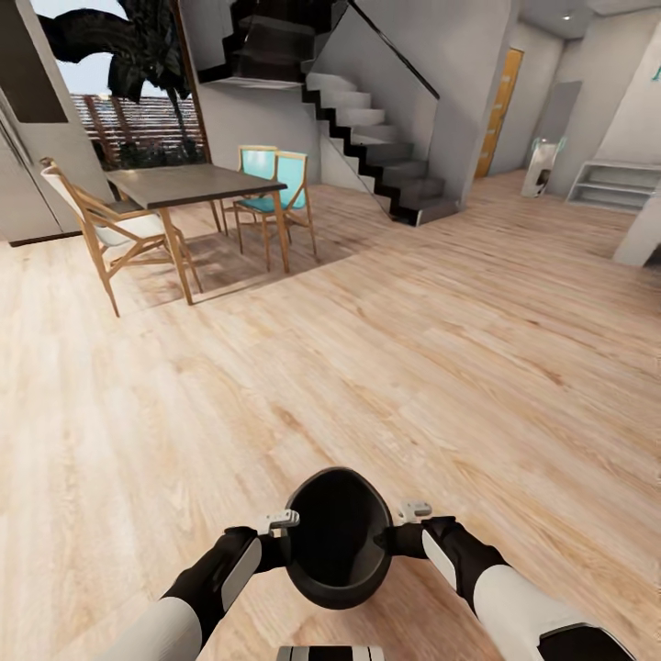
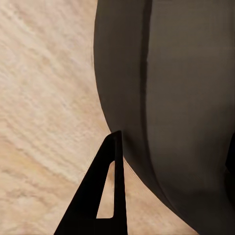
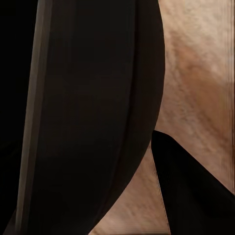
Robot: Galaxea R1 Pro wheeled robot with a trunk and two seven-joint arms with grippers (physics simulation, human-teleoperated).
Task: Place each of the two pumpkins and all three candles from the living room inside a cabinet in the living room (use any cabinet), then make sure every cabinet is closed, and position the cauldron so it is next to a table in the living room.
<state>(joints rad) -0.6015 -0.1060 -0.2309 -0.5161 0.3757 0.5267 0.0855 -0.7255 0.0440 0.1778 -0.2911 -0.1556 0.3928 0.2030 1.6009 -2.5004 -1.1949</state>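
Cauldron [image 1: 338,542] held up between both arms, low and close in front of the robot's trunk, its wide mouth tipped toward the head camera so the dark inside shows. Left fingers [image 1: 278,537] sit against its left rim, right fingers [image 1: 404,528] against its right rim; each grips the pot's edge from its own side. In the left wrist view one dark finger [image 2: 100,196] lies just beside the bulging grey-black wall [image 2: 181,98], with the other mostly hidden at the frame edge. In the right wrist view the pot's wall [image 3: 93,117] curves close past a dark finger [image 3: 191,191].

Below the pot: pale plank floor [image 1: 441,367], nothing touching the pot's underside as far as the pictures show.

Further out, well apart from the robot at far left: a dark-topped dining table [image 1: 188,184] on wooden legs. A pale wooden chair [image 1: 106,229] stands at its near left side, two teal-backed chairs [image 1: 275,188] behind it. Beyond, a staircase [image 1: 386,147] climbs along the grey wall. An orange door [image 1: 500,106] and low white shelves [image 1: 615,184] lie at far right. A window with a palm [image 1: 128,64] is behind the table.
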